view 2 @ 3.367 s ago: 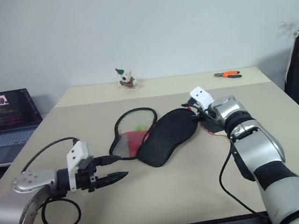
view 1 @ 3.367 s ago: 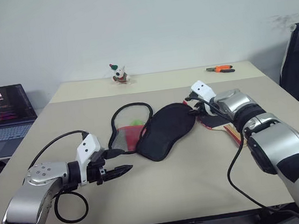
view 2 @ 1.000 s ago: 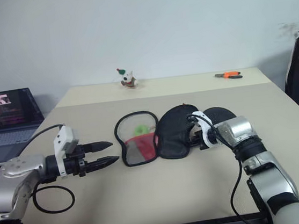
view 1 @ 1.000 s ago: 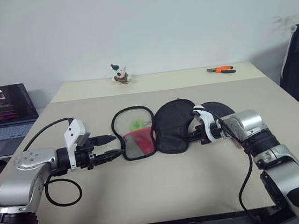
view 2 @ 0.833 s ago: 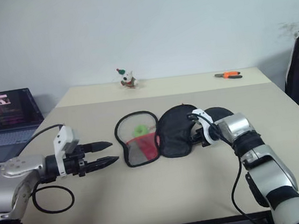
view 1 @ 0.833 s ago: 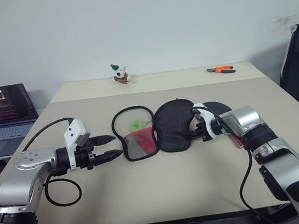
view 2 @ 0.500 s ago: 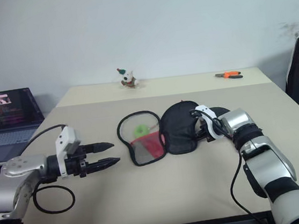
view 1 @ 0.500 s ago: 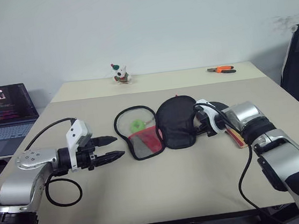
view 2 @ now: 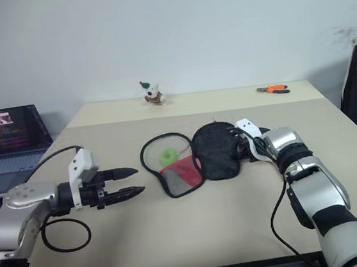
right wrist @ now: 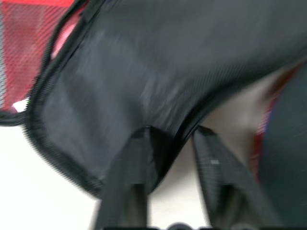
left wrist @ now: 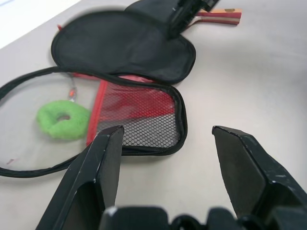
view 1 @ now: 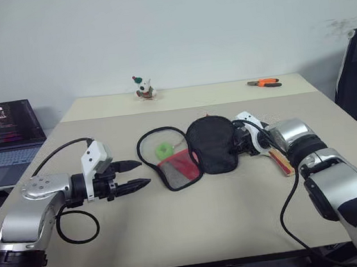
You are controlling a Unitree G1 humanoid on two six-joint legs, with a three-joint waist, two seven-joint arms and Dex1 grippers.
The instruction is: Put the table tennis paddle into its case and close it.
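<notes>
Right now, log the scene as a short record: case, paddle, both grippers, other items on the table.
case: unzipped, lying open on the table, black flap beside the red mesh half
paddle: on the table outside the case, mostly behind the right arm
left gripper: open, holds nothing, short of the case
right gripper: fingers parted around the black flap's edge
also: laptop, pliers, small toy

Both head cameras look forward and down over the table (view 1: 196, 228), its far edge at twelve o'clock. The left wrist camera looks low and close across the opened case (left wrist: 120, 67); the right wrist camera sits nearly against the same case.
</notes>
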